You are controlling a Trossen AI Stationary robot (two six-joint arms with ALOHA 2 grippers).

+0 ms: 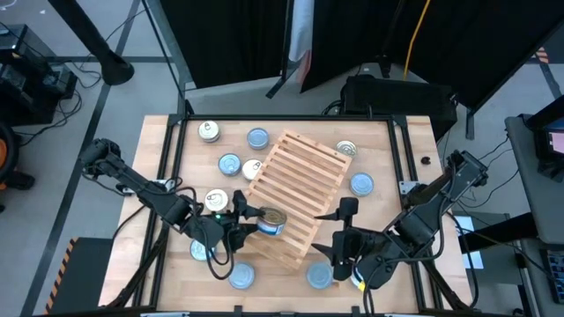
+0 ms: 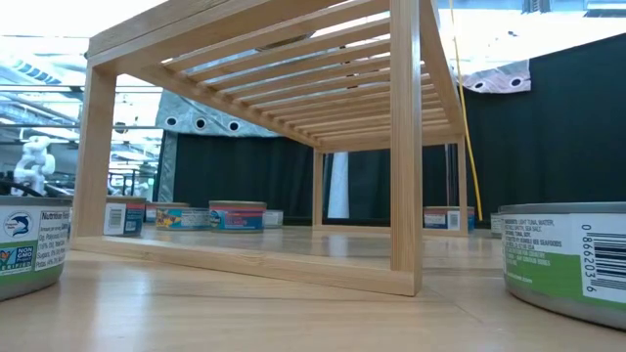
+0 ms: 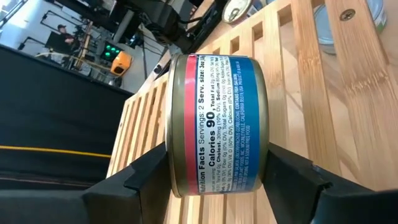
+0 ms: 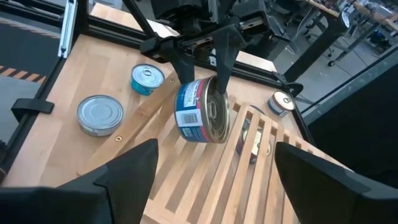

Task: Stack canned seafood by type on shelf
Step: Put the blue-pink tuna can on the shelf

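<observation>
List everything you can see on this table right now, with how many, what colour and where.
Light-wood slatted shelf: one, pale wood, set askew mid-table.
Blue-topped round tins: about five, blue, loose on the table around the shelf.
White or silver-topped round tins: about five, pale, on the table, mostly on the shelf's left side.
Blue-and-red labelled tin: one, turned on its side over the shelf's near left edge.
Smooth wooden tabletop: one, light wood, black-framed.
Left gripper: one, dark, around the blue-and-red labelled tin.
Right gripper: one, dark, open and empty, at the shelf's near right edge.
</observation>
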